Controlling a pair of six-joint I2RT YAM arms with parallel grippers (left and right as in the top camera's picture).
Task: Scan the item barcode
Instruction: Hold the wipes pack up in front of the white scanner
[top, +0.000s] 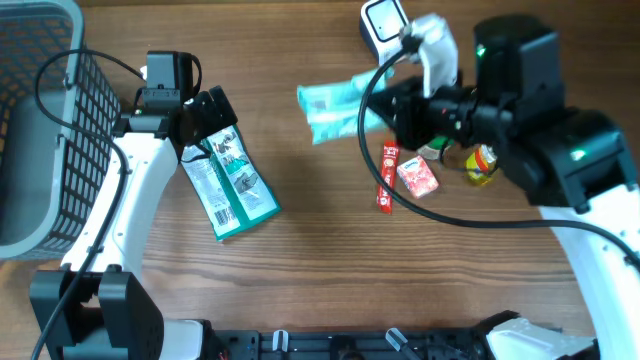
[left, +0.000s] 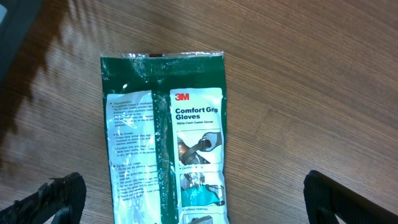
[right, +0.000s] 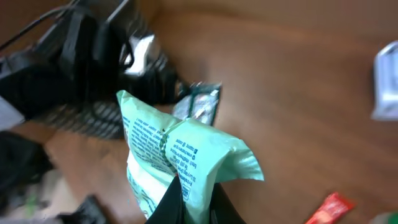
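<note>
High above the wooden table (top: 320, 270), seen from overhead, the right gripper (top: 378, 108) is clenching a mint-green pouch (top: 335, 103) just below-left of the scanner (top: 383, 25). The left gripper (top: 212, 125) is hanging released over a gloves packet (top: 232, 185), far left of the scanner, near a grey basket (top: 60, 150).

From the left wrist, the spread fingers (left: 56, 199) are flanking that packet.

From the right wrist, the pouch is sitting pinched between the fingers (right: 166, 208).

You see the crumpled mint-green packet (top: 335, 108), printed with fine text, pinched at one end by the right gripper (right: 194, 190), near the white scanner (top: 385, 25).
</note>
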